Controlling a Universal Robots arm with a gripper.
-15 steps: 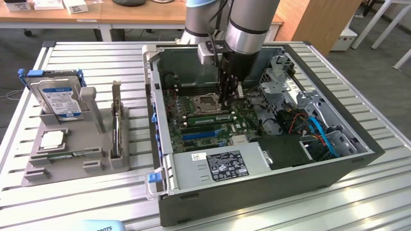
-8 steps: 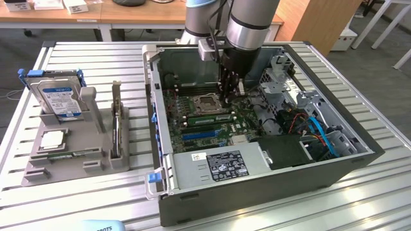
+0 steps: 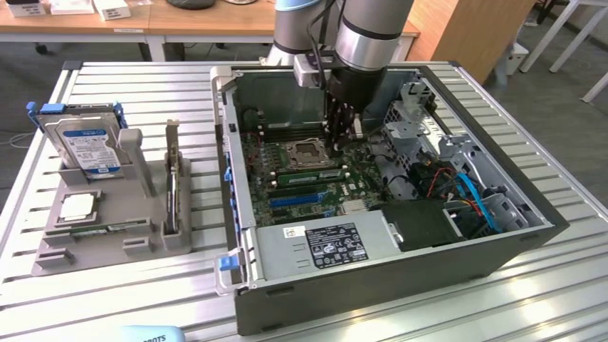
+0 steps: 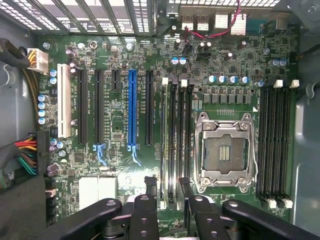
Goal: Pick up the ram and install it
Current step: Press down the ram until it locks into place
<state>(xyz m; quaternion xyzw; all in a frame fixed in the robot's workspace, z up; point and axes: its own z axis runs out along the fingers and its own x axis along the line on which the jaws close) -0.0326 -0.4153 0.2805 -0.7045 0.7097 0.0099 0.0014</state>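
A slatted metal table (image 3: 114, 299) carries two things. Toward the table's edge at the exterior view's left stands a grey holder (image 3: 142, 167). A silver hard drive (image 3: 90, 146) is propped upright at the holder's far end, and a square processor chip (image 3: 76, 206) lies flat in front of it. A spare green stick (image 3: 100, 229) lies flat along the holder's near edge, and a dark card (image 3: 173, 178) stands on edge at its side nearest the case. Just beside the holder, across the table's middle, lies an open computer case (image 3: 380, 292) with its motherboard (image 3: 285, 153) facing up. The ram (image 3: 309, 173) (image 4: 164, 145), a long thin green stick, is seated on edge in a motherboard slot. It sits between the empty processor socket (image 3: 306, 151) (image 4: 225, 150) and a blue expansion slot (image 4: 132, 110). The gripper (image 3: 344, 135) (image 4: 167, 181) hangs inside the case above the board, with its jaws parted and nothing held between them. In the wrist view the ram runs lengthwise under the gap between the two dark fingers (image 4: 150, 187), closer to one finger than the other, and neither finger touches it. At the case's side on the exterior view's right, blue cables (image 3: 475, 199) loop near a drive bay.
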